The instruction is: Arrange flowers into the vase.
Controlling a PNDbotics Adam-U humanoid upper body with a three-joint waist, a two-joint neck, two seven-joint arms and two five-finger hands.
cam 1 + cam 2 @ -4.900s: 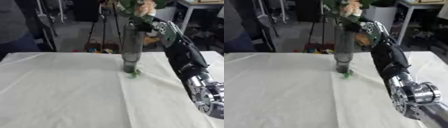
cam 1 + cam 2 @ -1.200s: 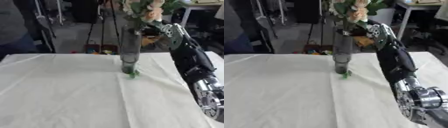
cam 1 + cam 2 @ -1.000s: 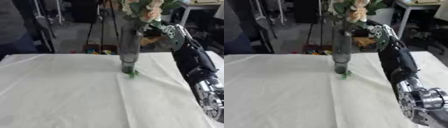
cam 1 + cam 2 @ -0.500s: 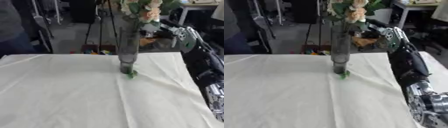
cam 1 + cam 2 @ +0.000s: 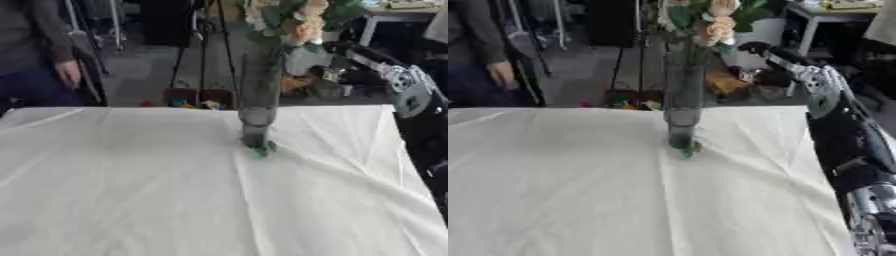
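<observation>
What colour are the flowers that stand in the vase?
The flowers are peach and cream, with green leaves, seen best in the right eye view above the tall grey vase.

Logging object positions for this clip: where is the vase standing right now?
The vase stands upright near the far middle of the white tablecloth, flowers in its top, a small green bit at its base, the right hand beside it.

Grey floor (image 5: 140, 75) — dark tripod legs (image 5: 203, 50)

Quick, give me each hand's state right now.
Left hand: not in view.
Right hand: raised beside the flowers in the vase, apart from them; its fingers are open.
</observation>
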